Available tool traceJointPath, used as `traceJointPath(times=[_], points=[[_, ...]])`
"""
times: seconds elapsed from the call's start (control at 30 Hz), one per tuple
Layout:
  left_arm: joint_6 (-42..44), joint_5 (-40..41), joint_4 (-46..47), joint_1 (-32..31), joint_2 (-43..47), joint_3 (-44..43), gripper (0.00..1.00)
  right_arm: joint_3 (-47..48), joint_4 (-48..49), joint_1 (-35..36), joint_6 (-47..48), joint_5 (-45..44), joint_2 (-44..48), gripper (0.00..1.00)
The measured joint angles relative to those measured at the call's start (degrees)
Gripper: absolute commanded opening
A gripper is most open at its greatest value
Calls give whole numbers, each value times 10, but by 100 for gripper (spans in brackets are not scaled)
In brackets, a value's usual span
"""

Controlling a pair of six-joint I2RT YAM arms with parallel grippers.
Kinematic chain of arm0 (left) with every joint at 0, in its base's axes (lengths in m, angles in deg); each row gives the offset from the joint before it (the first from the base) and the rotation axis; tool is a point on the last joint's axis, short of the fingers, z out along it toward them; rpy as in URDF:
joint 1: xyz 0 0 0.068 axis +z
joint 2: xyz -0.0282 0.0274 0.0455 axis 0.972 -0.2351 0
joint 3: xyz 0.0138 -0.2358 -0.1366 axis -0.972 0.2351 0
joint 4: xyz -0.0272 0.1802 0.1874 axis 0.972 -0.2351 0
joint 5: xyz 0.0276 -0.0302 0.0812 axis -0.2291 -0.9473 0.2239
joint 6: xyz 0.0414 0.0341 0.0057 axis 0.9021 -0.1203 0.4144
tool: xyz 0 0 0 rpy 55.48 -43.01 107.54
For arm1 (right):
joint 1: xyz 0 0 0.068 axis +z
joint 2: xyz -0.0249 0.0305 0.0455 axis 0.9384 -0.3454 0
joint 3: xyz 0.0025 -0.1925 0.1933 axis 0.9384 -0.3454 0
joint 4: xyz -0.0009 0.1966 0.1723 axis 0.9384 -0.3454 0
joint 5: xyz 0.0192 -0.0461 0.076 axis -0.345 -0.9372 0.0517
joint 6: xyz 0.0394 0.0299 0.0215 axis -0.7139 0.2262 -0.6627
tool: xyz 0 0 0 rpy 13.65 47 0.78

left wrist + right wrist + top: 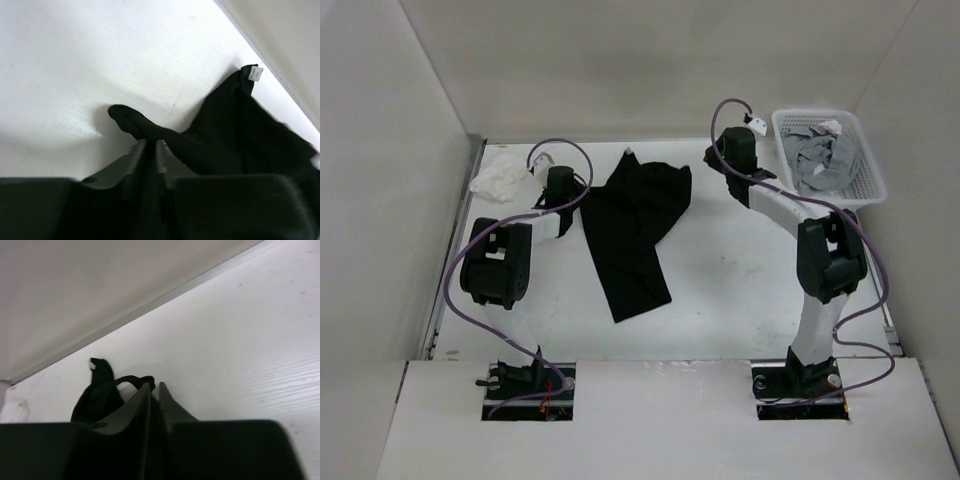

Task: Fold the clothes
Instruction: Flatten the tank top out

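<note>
The clothes, a plain black garment, lie rumpled in the middle of the white table, stretching from the back edge toward the front. At the garment's left edge, my left gripper is slightly open above a black fold. In the left wrist view that fold lies beyond the narrow jaws, and the rest of the garment spreads to the right with a white label. My right gripper is in the air beside the garment's back right corner. In the right wrist view its jaws are empty, and a loop of the black fabric lies beyond them.
A white basket with grey garments stands at the back right, just behind the right arm. A small white rumpled cloth lies at the back left beside the left arm. Walls close the table at the back and both sides.
</note>
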Motion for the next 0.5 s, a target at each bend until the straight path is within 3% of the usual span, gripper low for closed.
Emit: traceJointPath(times=[0.07, 0.1, 0.13, 0.2, 0.27, 0.33, 0.4, 0.5], points=[[6, 1, 0, -2, -3, -11, 37, -28, -6, 10, 10, -22, 16, 49], [9, 2, 0, -3, -2, -12, 38, -69, -12, 33, 17, -37, 39, 46], [11, 2, -1, -5, 0, -11, 38, -85, -19, 48, 21, -41, 49, 41], [13, 6, 1, -11, 15, 13, 36, -138, -21, 99, 29, -47, 76, 20], [12, 11, 2, -23, 52, 71, 35, -196, -25, 170, 41, -30, 108, 13], [10, 16, -4, -43, 94, 139, 35, -221, -29, 224, 54, -3, 124, 20], [8, 16, -9, -66, 125, 190, 35, -228, -30, 263, 72, 21, 129, 34], [1, 16, -17, -113, 187, 268, 37, -227, -31, 299, 93, 47, 129, 39]])
